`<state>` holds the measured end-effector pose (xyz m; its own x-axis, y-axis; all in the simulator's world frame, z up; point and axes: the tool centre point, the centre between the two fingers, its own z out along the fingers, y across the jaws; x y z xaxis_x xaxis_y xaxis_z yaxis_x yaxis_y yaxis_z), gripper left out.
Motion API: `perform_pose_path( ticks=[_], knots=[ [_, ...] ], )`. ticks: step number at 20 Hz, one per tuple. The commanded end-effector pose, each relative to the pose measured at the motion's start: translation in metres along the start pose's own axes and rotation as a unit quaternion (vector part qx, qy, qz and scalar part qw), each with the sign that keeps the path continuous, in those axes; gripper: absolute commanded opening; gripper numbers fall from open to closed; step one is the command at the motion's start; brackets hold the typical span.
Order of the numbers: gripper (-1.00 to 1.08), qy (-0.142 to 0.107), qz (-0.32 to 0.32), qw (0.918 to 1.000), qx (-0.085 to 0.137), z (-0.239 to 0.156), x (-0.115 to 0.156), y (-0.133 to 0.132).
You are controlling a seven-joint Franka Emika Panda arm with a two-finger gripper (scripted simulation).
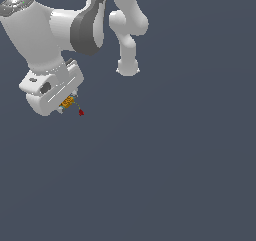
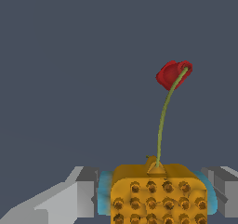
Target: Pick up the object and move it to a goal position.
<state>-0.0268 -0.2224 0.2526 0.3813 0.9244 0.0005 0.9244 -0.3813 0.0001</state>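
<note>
The object [image 1: 67,102] is a small orange-yellow box with dark speckles and teal edges. My white gripper [image 1: 68,104] is shut on it at the exterior view's upper left. In the wrist view the object [image 2: 158,195] sits between the grey fingers [image 2: 86,193], with teal showing on both of its sides. There is a tiny dark red flower just to the exterior view's right of the object and slightly below it. In the wrist view the red flower [image 2: 173,74] lies at the tip of a thin green stem that rises from the object.
The white arm links [image 1: 85,25] fill the exterior view's upper left, and another white link [image 1: 129,40] hangs at the top centre. Everything else is a flat dark grey-blue background [image 1: 175,175].
</note>
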Motion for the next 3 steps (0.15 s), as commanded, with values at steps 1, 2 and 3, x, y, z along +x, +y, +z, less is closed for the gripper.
perform_pose_path(
  ticks=[1,2,3],
  knots=[
    [-1.00,0.000,0.000,1.0000,0.000,-0.0041,-0.0015,0.0021],
    [-1.00,0.000,0.000,1.0000,0.000,-0.0046,-0.0017,0.0024],
    [-1.00,0.000,0.000,1.0000,0.000,-0.0048,-0.0018,0.0025]
  ],
)
